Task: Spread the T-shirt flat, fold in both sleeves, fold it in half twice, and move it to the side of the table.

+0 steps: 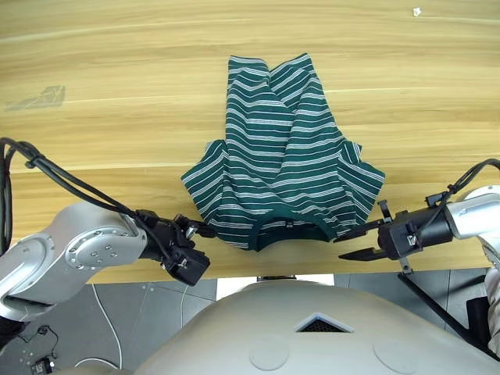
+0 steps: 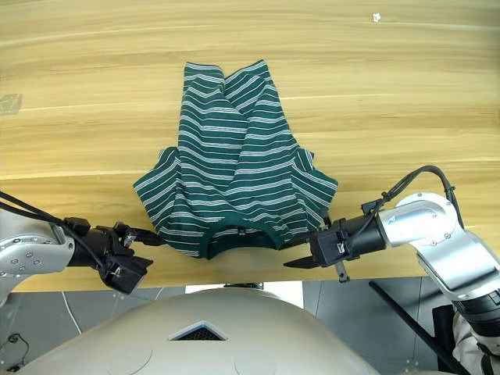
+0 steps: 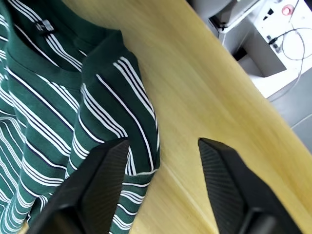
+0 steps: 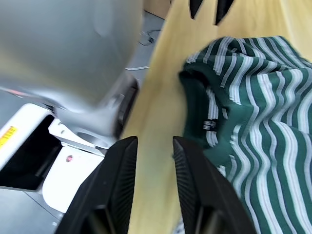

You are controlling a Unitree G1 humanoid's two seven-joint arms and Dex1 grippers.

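T-shirt on table, rumpled, not folded; both grippers spread at its collar end.

The green striped T-shirt [image 1: 285, 156] lies on the wooden table [image 1: 117, 78], bunched in ridges down its middle, with the collar [image 1: 289, 228] at the shirt's end nearest the robot and both sleeves out to the sides. The left gripper [image 1: 201, 229] sits at the shirt's left sleeve hem beside the collar, fingers spread. In the left wrist view one finger [image 3: 105, 170] overlaps the hem and the other stands over bare wood; contact cannot be confirmed. The right gripper [image 1: 358, 242] sits just off the shirt's right corner beside the collar, fingers apart, holding nothing. A small white scrap [image 1: 417, 12] lies well beyond the shirt's far end.
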